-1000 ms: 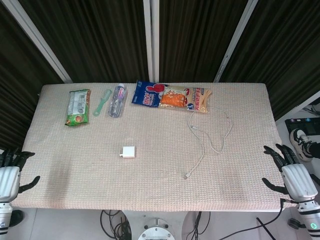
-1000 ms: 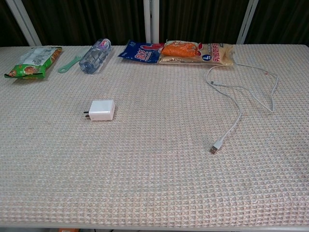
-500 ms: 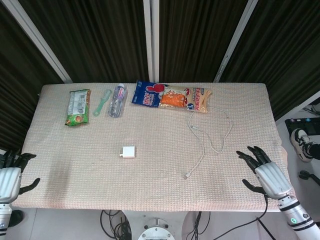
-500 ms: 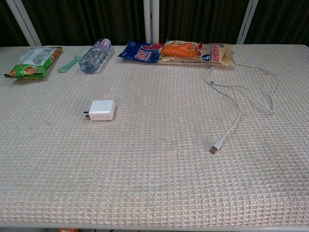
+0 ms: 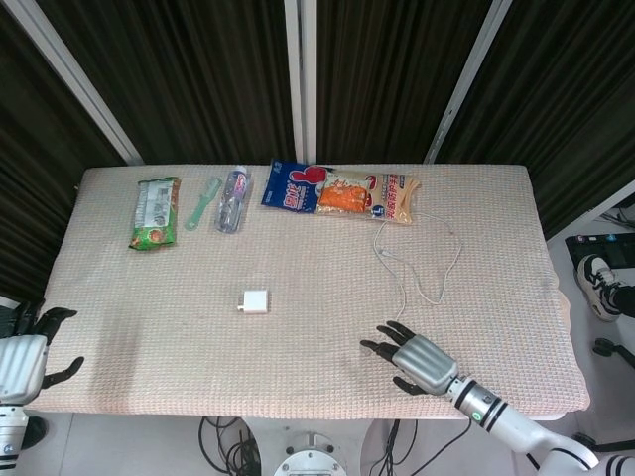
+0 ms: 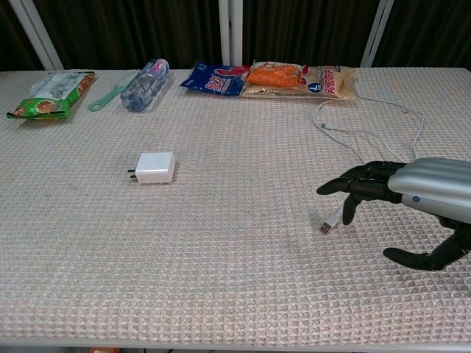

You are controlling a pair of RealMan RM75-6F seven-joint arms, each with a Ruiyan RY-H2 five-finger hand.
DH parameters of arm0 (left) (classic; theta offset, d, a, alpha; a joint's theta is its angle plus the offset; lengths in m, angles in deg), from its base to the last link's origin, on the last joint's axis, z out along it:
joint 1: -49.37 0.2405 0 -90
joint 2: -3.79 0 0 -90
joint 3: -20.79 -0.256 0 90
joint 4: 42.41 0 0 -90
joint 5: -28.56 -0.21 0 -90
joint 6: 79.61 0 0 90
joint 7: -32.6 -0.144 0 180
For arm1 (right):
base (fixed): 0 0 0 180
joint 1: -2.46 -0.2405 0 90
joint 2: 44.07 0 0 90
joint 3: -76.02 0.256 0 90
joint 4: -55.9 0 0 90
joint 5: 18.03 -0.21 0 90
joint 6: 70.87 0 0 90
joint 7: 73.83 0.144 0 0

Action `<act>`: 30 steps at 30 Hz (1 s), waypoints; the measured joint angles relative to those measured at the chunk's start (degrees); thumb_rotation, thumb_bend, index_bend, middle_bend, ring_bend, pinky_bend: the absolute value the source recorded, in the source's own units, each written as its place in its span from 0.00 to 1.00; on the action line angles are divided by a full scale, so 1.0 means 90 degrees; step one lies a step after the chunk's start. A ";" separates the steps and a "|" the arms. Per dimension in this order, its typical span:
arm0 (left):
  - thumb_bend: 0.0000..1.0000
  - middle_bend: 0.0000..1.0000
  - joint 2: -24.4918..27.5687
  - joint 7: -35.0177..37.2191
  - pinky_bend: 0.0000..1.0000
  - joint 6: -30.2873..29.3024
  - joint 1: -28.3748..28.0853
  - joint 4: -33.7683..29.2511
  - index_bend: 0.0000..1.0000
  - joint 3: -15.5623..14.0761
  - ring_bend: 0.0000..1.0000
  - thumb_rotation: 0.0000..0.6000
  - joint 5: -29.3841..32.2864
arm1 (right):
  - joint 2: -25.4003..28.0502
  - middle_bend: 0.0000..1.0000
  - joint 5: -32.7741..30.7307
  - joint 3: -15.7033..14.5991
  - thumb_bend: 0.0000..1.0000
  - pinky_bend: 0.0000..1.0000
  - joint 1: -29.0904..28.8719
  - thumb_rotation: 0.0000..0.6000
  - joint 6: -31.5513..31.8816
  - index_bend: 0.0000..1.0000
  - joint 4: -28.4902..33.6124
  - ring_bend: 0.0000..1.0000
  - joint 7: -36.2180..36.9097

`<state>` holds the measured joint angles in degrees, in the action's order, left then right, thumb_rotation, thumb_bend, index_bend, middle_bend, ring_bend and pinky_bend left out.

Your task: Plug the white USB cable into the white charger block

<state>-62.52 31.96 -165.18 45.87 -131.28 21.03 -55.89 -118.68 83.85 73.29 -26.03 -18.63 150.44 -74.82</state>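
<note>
Right hand [image 6: 416, 198]: dark fingers [image 6: 358, 189] spread, holding nothing, poised just over the plug end of the thin white USB cable [image 6: 330, 218]. Small white square charger block [image 6: 154, 168] lies well apart on the beige woven counter [image 6: 221, 279]. Left hand [image 5: 22, 359]: fingers apart, empty, at the counter's edge.

Bare cloth lies between my right hand [image 6: 412, 197] and the charger block [image 6: 154, 168] at nine o'clock; a packet of rubber gloves lies at twelve o'clock.
</note>
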 measured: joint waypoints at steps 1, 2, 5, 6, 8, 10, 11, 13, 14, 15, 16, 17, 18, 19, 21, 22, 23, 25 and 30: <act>0.18 0.22 -0.0002 0.0008 0.00 0.0000 0.0005 0.0005 0.25 0.0001 0.04 1.00 -0.0003 | -0.0071 0.28 -0.0045 0.0014 0.35 0.00 -0.0049 1.00 -0.0034 0.00 -0.0040 0.01 -0.0032; 0.18 0.22 -0.0004 0.0014 0.00 -0.0003 0.0010 0.0011 0.25 -0.0001 0.04 1.00 -0.0010 | -0.0133 0.28 -0.0096 0.0029 0.35 0.00 -0.0092 1.00 -0.0056 0.00 -0.0081 0.01 -0.0077; 0.18 0.22 -0.0016 0.0041 0.00 -0.0024 0.0034 0.0029 0.25 -0.0001 0.04 1.00 -0.0024 | -0.0178 0.28 -0.0188 0.0042 0.35 0.00 -0.0128 1.00 -0.0035 0.00 -0.0106 0.01 -0.0162; 0.18 0.22 -0.0022 0.0050 0.00 -0.0022 0.0036 0.0037 0.25 0.0002 0.04 1.00 -0.0024 | -0.0181 0.28 -0.0217 0.0042 0.35 0.00 -0.0135 1.00 -0.0029 0.00 -0.0106 0.01 -0.0179; 0.18 0.22 -0.0031 0.0057 0.00 -0.0004 0.0034 0.0048 0.25 0.0005 0.04 1.00 -0.0025 | -0.0184 0.28 -0.0290 0.0039 0.35 0.00 -0.0158 1.00 -0.0033 0.00 -0.0103 0.01 -0.0222; 0.18 0.22 -0.0044 0.0063 0.00 0.0023 0.0028 0.0058 0.25 0.0007 0.04 1.00 -0.0026 | -0.0194 0.28 -0.0354 0.0036 0.35 0.00 -0.0182 1.00 -0.0050 0.00 -0.0105 0.01 -0.0276; 0.18 0.22 -0.0049 0.0068 0.00 0.0030 0.0025 0.0060 0.25 0.0008 0.04 1.00 -0.0029 | -0.0204 0.28 -0.0397 0.0036 0.35 0.00 -0.0197 1.00 -0.0062 0.00 -0.0110 0.01 -0.0309; 0.18 0.22 -0.0056 0.0077 0.00 0.0048 0.0023 0.0065 0.25 0.0010 0.04 1.00 -0.0029 | -0.0220 0.28 -0.0463 0.0038 0.35 0.00 -0.0219 1.00 -0.0075 0.00 -0.0118 0.01 -0.0351; 0.18 0.22 -0.0057 0.0078 0.00 0.0057 0.0023 0.0066 0.25 0.0011 0.04 1.00 -0.0026 | -0.0232 0.28 -0.0504 0.0039 0.35 0.00 -0.0233 1.00 -0.0079 0.00 -0.0126 0.01 -0.0375; 0.18 0.22 -0.0060 0.0080 0.00 0.0066 0.0023 0.0068 0.25 0.0013 0.04 1.00 -0.0021 | -0.0242 0.28 -0.0532 0.0038 0.35 0.00 -0.0244 1.00 -0.0082 0.00 -0.0134 0.01 -0.0393; 0.18 0.22 -0.0061 0.0079 0.00 0.0072 0.0023 0.0071 0.25 0.0015 0.04 1.00 -0.0018 | -0.0252 0.28 -0.0557 0.0037 0.35 0.00 -0.0255 1.00 -0.0087 0.00 -0.0143 0.01 -0.0405; 0.18 0.22 -0.0061 0.0077 0.00 0.0076 0.0024 0.0071 0.25 0.0017 0.04 1.00 -0.0014 | -0.0267 0.28 -0.0591 0.0034 0.35 0.00 -0.0271 1.00 -0.0102 0.00 -0.0153 0.01 -0.0413; 0.18 0.22 -0.0063 0.0072 0.00 0.0079 0.0026 0.0066 0.25 0.0019 0.04 1.00 -0.0012 | -0.0280 0.29 -0.0618 0.0030 0.35 0.00 -0.0285 1.00 -0.0119 0.00 -0.0163 0.01 -0.0420; 0.18 0.22 -0.0064 0.0070 0.00 0.0079 0.0027 0.0063 0.25 0.0019 0.04 1.00 -0.0016 | -0.0296 0.29 -0.0644 0.0026 0.35 0.00 -0.0300 1.00 -0.0137 0.00 -0.0176 0.01 -0.0431; 0.18 0.22 -0.0072 0.0062 0.00 0.0080 0.0030 0.0061 0.25 0.0018 0.04 1.00 -0.0025 | -0.0334 0.29 -0.0703 0.0008 0.35 0.00 -0.0328 1.00 -0.0183 0.00 -0.0206 0.01 -0.0461; 0.18 0.22 -0.0075 0.0061 0.00 0.0084 0.0032 0.0063 0.25 0.0016 0.04 1.00 -0.0026 | -0.0347 0.29 -0.0730 0.0000 0.35 0.00 -0.0336 1.00 -0.0198 0.00 -0.0215 0.01 -0.0467; 0.18 0.22 -0.0078 0.0062 0.00 0.0090 0.0033 0.0064 0.25 0.0015 0.04 1.00 -0.0024 | -0.0365 0.29 -0.0763 -0.0015 0.35 0.00 -0.0346 1.00 -0.0214 0.00 -0.0228 0.01 -0.0475; 0.18 0.22 -0.0084 0.0071 0.00 0.0105 0.0037 0.0071 0.25 0.0016 0.04 1.00 -0.0010 | -0.0383 0.29 -0.0799 -0.0045 0.36 0.00 -0.0353 1.00 -0.0214 0.00 -0.0242 0.01 -0.0483; 0.18 0.22 -0.0097 0.0083 0.00 0.0131 0.0037 0.0092 0.25 0.0029 0.04 1.00 0.0009 | -0.0400 0.29 -0.0845 -0.0107 0.35 0.00 -0.0357 1.00 -0.0170 0.00 -0.0257 0.01 -0.0489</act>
<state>-63.40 32.71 -164.00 46.20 -130.45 21.30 -55.81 -122.28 76.25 72.32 -29.24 -20.16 148.13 -79.22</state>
